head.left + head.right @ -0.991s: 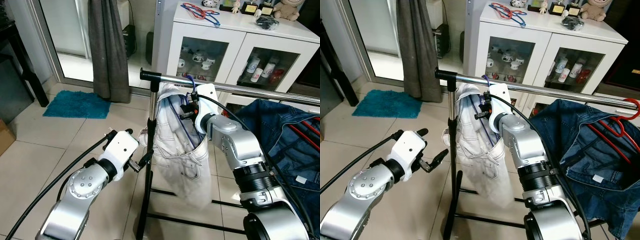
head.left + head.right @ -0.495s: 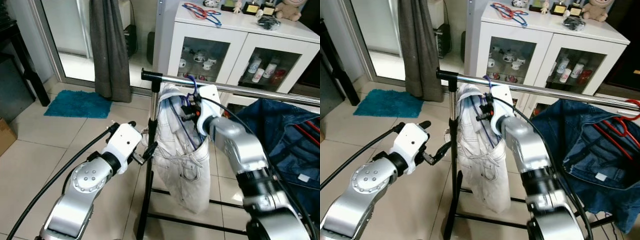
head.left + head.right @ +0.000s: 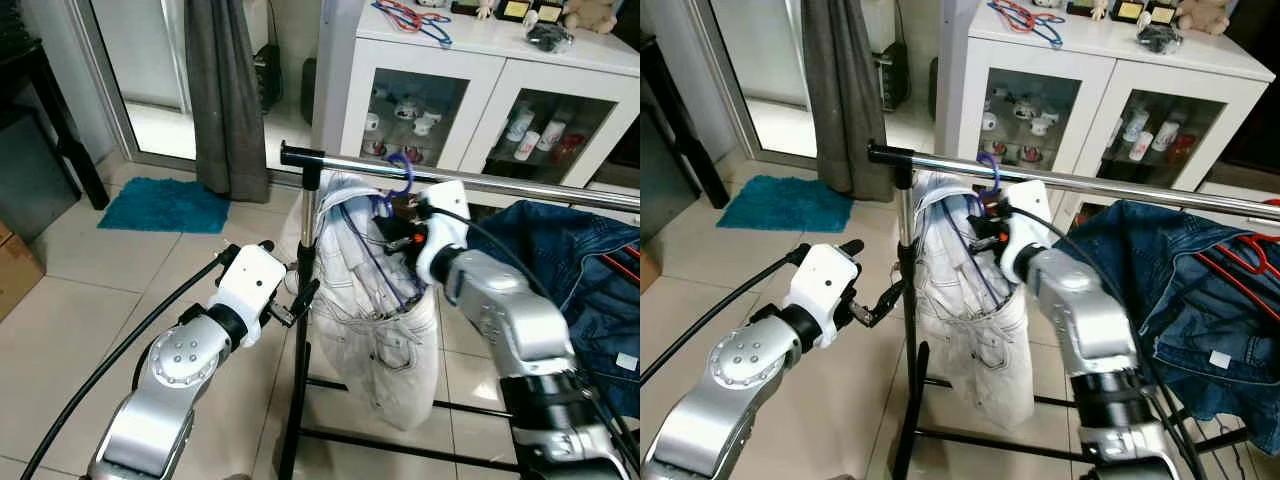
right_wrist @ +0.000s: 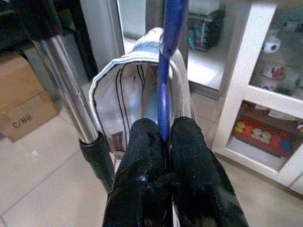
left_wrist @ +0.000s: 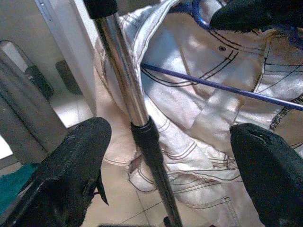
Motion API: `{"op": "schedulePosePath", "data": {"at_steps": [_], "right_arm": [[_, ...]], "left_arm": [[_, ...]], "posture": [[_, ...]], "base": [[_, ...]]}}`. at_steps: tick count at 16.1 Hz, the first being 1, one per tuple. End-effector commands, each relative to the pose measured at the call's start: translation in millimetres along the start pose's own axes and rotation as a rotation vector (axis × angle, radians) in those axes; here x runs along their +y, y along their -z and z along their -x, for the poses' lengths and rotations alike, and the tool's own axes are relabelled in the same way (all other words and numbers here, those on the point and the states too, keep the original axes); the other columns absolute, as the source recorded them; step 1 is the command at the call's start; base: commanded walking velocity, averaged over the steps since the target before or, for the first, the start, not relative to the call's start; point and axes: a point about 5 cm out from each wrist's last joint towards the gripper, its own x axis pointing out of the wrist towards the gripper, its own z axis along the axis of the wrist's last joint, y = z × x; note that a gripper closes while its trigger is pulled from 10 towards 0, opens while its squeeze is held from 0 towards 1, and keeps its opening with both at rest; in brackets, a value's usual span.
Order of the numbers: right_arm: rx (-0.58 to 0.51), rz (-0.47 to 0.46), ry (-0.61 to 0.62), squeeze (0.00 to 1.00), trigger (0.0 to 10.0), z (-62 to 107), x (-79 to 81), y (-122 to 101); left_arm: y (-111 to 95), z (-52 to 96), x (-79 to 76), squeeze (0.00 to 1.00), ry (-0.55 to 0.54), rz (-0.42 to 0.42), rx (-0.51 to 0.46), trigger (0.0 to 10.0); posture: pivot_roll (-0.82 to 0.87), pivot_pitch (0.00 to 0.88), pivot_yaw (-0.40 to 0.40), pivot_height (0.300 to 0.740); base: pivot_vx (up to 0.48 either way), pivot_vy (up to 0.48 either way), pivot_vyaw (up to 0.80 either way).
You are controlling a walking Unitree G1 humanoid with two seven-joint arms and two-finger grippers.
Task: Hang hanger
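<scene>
A: Hanger (image 3: pixel 385 225), blue wire, carrying a white garment (image 3: pixel 385 310); where does it sit?

B: Its hook (image 3: pixel 403 172) rises to the chrome rail (image 3: pixel 480 182) near the rail's left end, just beside the upright post (image 3: pixel 303 330). Whether the hook bears on the rail or merely overlaps it cannot be told from the head views.

A: What differs from the earlier pictures?

B: One second ago the hook stood close against the right arm's white wrist housing. Now the hook's curve stands clear above that housing, against the rail, and the forearm reaches in from further right. Some of this shift belongs to the camera, since the cabinet (image 3: pixel 480 90) and teal mat (image 3: pixel 165 205) also sit differently.

A: State of the right claw (image 4: pixel 163 137)?

B: Closed on the hanger; the wrist view shows both black fingers (image 4: pixel 142 151) pinching the blue wire, with the garment's waistband beyond.

A: And the left claw (image 5: pixel 165 142)?

B: Wide open, its fingers (image 5: pixel 71 165) to either side of the post, holding nothing. It was already beside the post and has moved only slightly over the last second.

A: Meaning for the task?

B: Judged from position, hanging is nearly complete. Remaining: confirm the hook rests over the rail, then release. Risk: letting go early would drop garment and hanger together.
</scene>
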Motion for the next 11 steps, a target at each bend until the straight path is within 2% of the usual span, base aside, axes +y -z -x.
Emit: {"op": "schedulePosePath", "data": {"at_steps": [1,3,8,11], "right_arm": [[-0.105,0.029,-0.029,0.0,0.0,7.5,1.0,-20],[-0.123,0.044,-0.059,0.0,0.0,17.1,2.6,-23],[-0.054,0.089,-0.057,0.0,0.0,37.8,1.6,-8],[-0.037,0.077,-0.034,0.0,0.0,44.1,0.0,0]], "left_arm": [[-4,2.4,2.6,0.0,-0.02,0.005,-0.014,10.0],[-2,3.3,7.1,0.0,-0.034,0.022,-0.012,10.0],[3,3.0,14.5,0.0,-0.073,0.028,0.002,10.0],[6,2.0,17.3,0.0,-0.082,0.037,0.008,10.0]], "posture": [[-0.04,0.0,-0.023,0.74],[-0.04,0.0,-0.022,0.74],[-0.04,0.0,-0.027,0.74],[-0.04,0.0,-0.026,0.74]], "base": [[0.0,0.0,0.0],[0.0,0.0,0.0],[0.0,0.0,0.0],[-0.354,0.0,0.0]]}}
